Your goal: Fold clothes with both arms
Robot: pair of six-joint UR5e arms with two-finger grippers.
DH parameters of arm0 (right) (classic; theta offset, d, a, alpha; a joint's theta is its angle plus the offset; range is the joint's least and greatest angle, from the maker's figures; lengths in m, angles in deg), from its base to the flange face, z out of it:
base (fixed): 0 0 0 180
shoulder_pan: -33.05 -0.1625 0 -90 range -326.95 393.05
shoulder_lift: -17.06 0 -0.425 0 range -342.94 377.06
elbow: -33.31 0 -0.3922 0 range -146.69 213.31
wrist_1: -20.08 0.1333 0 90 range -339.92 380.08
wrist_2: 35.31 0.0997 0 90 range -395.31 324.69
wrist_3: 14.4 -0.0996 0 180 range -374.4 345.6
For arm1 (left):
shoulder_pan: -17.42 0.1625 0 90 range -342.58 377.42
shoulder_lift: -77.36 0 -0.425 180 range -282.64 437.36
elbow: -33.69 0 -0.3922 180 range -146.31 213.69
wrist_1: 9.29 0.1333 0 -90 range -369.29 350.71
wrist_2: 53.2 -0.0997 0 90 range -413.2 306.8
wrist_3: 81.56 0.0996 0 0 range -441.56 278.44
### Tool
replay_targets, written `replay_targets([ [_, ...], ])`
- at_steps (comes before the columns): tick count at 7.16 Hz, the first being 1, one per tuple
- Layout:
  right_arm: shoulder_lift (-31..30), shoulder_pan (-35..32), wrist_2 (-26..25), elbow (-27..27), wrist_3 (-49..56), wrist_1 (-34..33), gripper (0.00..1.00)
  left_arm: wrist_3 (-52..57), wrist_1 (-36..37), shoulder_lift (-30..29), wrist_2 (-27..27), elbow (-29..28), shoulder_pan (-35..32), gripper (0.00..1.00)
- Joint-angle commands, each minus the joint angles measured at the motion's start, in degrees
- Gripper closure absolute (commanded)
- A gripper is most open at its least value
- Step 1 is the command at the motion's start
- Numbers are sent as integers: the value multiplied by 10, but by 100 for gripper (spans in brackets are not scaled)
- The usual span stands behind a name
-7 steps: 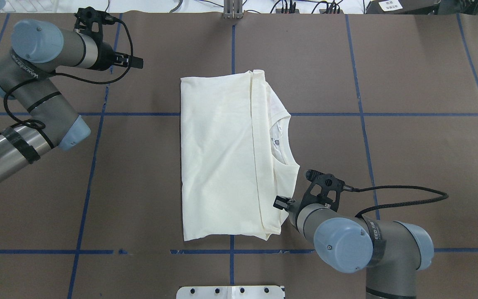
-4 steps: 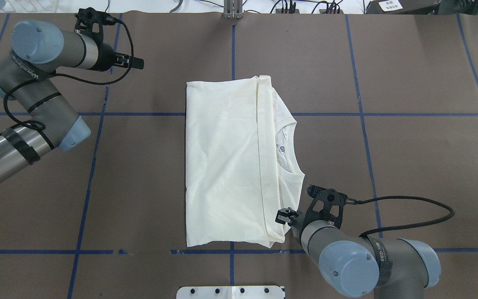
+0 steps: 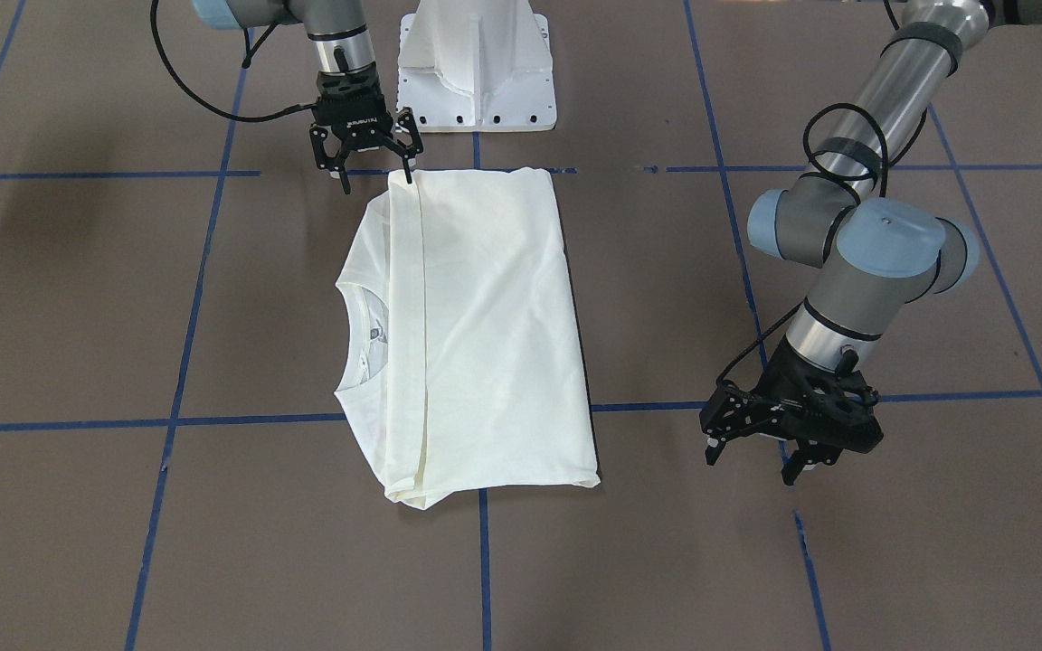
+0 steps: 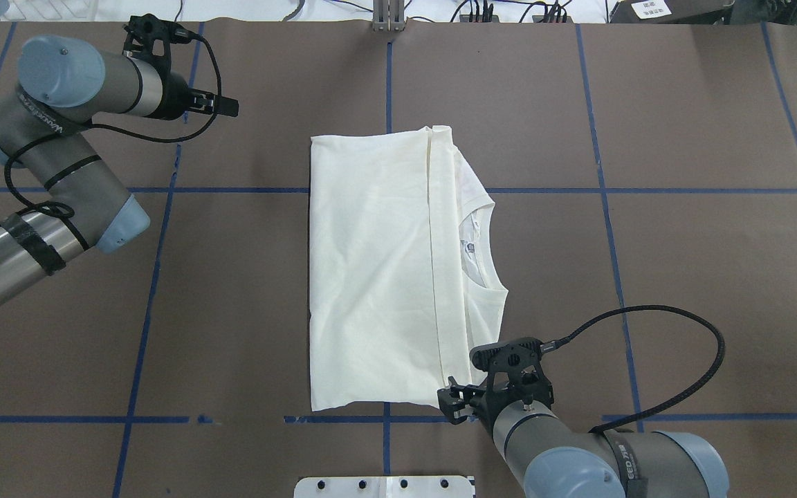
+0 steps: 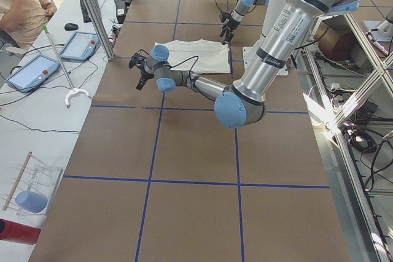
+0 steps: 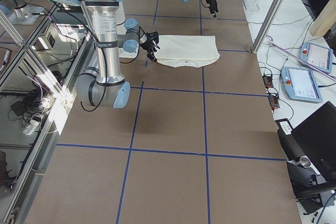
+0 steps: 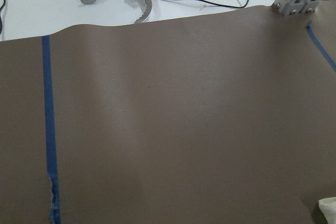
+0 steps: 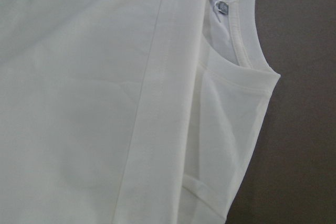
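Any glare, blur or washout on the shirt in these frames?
Right wrist view: T-shirt fills the frame, slightly soft and washed out, hem seam readable. Overhead view: sharp, folds faint. Left wrist view: pale sheen across the table. Front-facing view: soft shadow at upper left.

The folded cream T-shirt (image 6: 186, 51) lies flat on the brown table (image 6: 168, 129), which is crossed by blue tape lines (image 6: 205, 90). The near, large right arm (image 6: 105, 24) rises at the table's edge. Its right gripper (image 6: 153, 52) sits at the shirt's robot-side end, touching or just beside the cloth — which, I cannot tell. The far left gripper (image 6: 215, 10) hangs over bare table, well apart from the shirt.
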Motion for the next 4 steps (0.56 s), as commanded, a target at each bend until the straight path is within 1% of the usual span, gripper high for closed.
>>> replay_targets([
  [1,0,30,-38,-2,63,0,0,0,0,0,0,0,0,0],
  [2,2,38,-64,-11,63,1,3,0,1,0,0,0,0,0],
  [3,4,39,-66,-12,65,1,45,0,0,0,0,0,1,0],
  [4,10,39,-68,-14,88,2,61,0,1,0,0,0,1,0],
])
